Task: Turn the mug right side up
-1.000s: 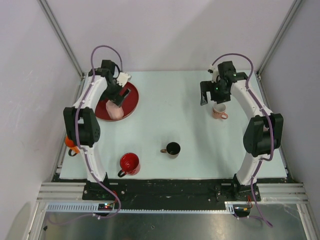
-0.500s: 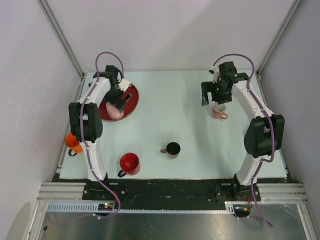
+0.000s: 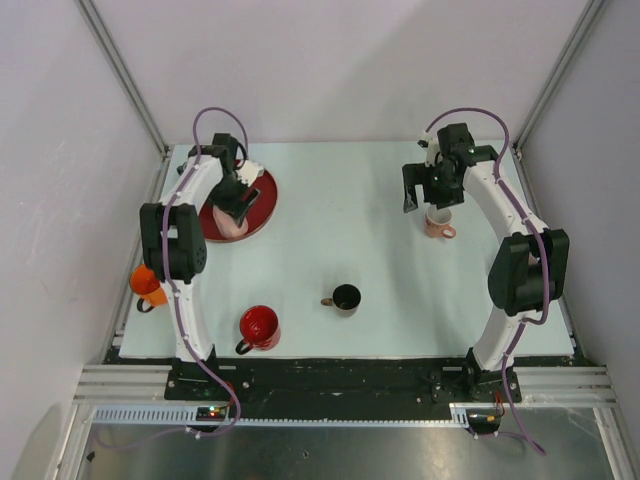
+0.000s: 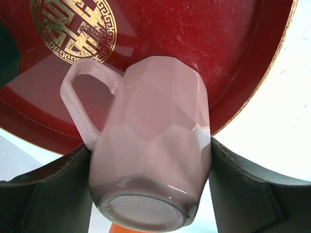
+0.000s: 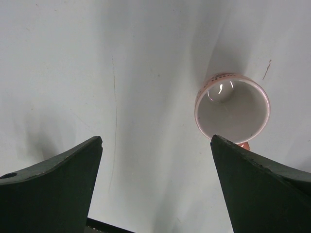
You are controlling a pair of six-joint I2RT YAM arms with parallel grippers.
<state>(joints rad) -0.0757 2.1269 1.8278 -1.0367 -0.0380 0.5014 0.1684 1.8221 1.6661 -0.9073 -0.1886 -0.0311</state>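
The left arm (image 3: pixel 186 305) and right arm (image 3: pixel 500 335) are built alike: slim white links, bulky black joints and a black base. A purple cable (image 3: pixel 215 109) runs along each arm and loops above its wrist. The fingers (image 4: pixel 39 199) are broad, dark, matte wedges.

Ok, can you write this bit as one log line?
left fingers: gripping pink mug, on its side on red plate | right fingers: open, near upright cup
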